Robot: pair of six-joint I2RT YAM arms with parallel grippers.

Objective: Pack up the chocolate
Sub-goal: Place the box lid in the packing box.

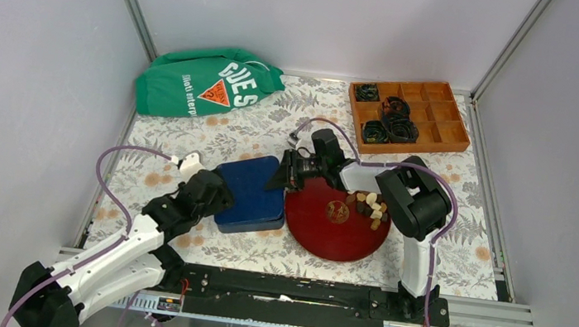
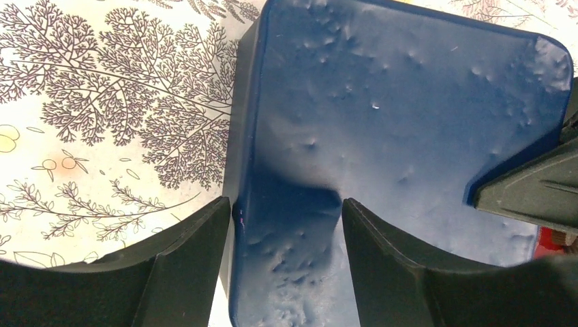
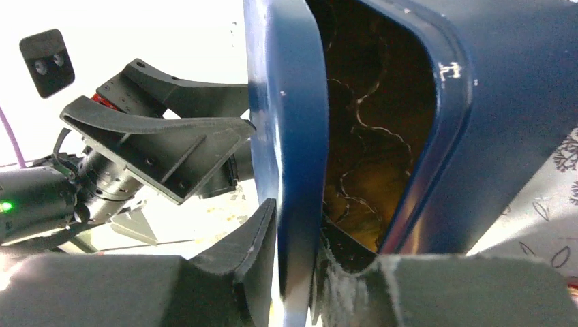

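Top external shows chocolate (image 1: 368,207) strung along right rim of red plate (image 1: 319,238).

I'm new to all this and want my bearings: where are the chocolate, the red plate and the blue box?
chocolate (image 1: 369,206), top view, middle of the pile.
red plate (image 1: 319,235), top view, bare near part.
blue box (image 1: 247,193), top view, middle of its top.

Blue box (image 1: 249,196) at centre, red plate (image 1: 327,236) just right of it, chocolate (image 1: 368,207) heaped at plate's right side, green bag (image 1: 196,85) upper left
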